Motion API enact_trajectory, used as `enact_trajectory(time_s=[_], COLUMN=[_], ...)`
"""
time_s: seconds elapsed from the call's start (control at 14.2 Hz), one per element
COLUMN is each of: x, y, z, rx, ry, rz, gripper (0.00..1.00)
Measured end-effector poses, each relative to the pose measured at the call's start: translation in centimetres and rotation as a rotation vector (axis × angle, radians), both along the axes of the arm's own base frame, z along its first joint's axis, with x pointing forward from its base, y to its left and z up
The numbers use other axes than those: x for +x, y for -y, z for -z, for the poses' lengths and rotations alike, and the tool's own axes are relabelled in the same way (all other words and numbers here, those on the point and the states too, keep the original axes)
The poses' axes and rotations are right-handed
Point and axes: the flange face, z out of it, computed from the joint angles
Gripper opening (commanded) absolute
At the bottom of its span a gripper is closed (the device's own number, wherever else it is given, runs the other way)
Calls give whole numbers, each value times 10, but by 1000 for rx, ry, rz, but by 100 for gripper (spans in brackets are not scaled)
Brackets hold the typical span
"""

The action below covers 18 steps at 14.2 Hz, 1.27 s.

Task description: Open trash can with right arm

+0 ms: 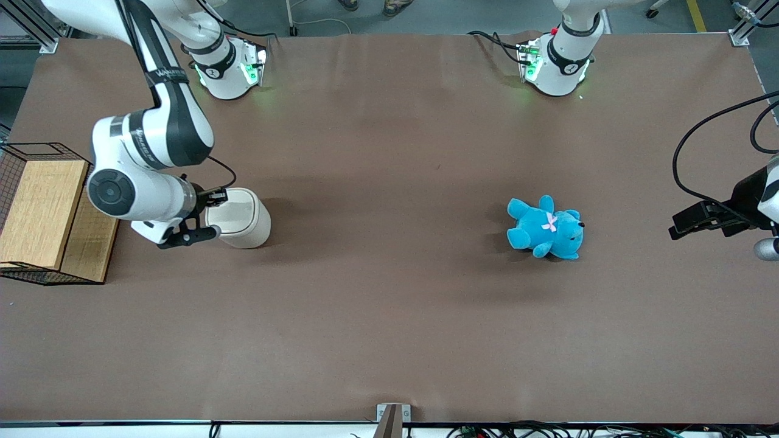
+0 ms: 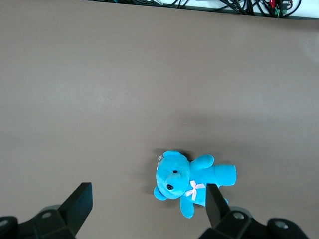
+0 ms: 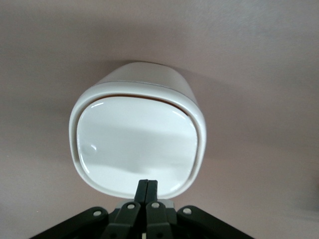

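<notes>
Cream-white trash can (image 3: 139, 144) stands upright, lid toward closed gripper (image 3: 147, 185).

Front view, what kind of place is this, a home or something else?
Likely a robotics lab: two arms bolted to a brown-covered table, aluminium framing, loose cables. The right arm's gripper, fingers shut, sits at the lid edge of the trash can; a blue teddy lies as a prop.

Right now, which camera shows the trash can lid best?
The right wrist view: the lid fills it, lying almost shut, with the shut pincer at its rim. The front view shows the trash can only small, partly hidden by the right arm. The left wrist view shows just the blue teddy.
</notes>
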Motion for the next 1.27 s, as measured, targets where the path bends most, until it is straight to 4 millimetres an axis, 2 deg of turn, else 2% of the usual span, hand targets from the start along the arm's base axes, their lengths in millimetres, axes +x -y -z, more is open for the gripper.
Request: enact_trajectory(time_s=[0.28,0.49,0.64,0.71,0.78,0.85,0.92,1.06,1.27], x=[0,1,1,2,4,9,12,14,21], y=[-17,-17,-16,-13,-10,-4,4,16,39], z=[32,31,25,14,-5,-35,-70,-131,-193], rx=[-10,-14,-18,-21,-23,-21,-15,0,15], ry=[-25,-31,-50,-70,-84,-84,-66,4,126], rz=[-29,-32,-30,-27,-20,-10,2,20,60], gripper=[0,1,5,16,42,90,100,100,100])
